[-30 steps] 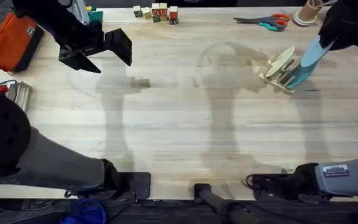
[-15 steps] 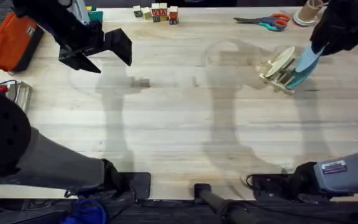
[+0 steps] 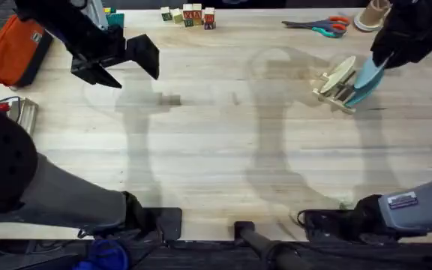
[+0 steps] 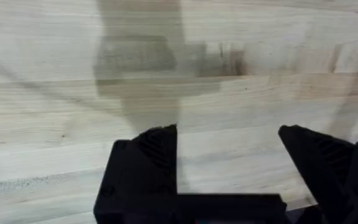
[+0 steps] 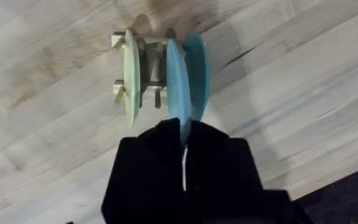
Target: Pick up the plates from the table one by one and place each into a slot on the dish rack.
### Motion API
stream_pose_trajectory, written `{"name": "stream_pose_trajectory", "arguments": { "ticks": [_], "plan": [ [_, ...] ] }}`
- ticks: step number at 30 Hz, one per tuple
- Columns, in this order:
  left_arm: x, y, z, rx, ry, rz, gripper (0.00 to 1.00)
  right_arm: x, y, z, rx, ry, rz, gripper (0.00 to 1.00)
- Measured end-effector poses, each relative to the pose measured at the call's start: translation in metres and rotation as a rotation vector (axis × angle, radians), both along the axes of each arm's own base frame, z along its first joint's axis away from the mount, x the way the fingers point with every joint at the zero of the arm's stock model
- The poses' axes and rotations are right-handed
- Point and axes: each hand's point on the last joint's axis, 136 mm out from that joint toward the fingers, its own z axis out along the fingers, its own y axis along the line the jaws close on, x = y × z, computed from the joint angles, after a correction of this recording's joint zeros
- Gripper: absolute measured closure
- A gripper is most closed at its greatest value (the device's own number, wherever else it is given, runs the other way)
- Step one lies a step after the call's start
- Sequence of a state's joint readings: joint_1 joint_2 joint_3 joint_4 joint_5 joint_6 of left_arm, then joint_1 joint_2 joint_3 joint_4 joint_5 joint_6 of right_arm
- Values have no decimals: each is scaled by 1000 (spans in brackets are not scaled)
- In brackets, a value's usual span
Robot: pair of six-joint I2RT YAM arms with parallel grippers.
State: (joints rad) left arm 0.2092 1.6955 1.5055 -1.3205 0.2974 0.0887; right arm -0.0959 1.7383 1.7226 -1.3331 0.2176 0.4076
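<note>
The light blue plate (image 5: 175,81) is held on edge above the dish rack (image 3: 334,88), far right of the table (image 3: 216,142), pinched by the right gripper (image 5: 184,134). Two plates stand in the rack (both upright, faces parallel): cream plate (image 5: 130,74), teal plate (image 5: 199,62). The left gripper (image 4: 229,165) hangs spread apart, holding nothing.

Both arms are matte black with blocky black fingers (image 4: 148,162); the right arm (image 3: 407,206) has a grey segment bearing a small label.
</note>
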Motion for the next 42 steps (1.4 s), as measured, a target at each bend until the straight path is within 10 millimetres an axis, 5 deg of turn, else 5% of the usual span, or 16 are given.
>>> {"name": "stream_pose_trajectory", "arguments": {
  "ticks": [22, 35, 42],
  "plan": [
    [0, 0, 0, 0, -1, 0, 6, -6, 2, -30, 17, 33, -56, 971],
    [0, 0, 0, 0, 0, 0, 6, -3, 2, -32, 18, 26, -58, 971],
    [0, 0, 0, 0, -1, 0, 6, -1, 3, -61, 29, 117, -56, 970]
  ]
}}
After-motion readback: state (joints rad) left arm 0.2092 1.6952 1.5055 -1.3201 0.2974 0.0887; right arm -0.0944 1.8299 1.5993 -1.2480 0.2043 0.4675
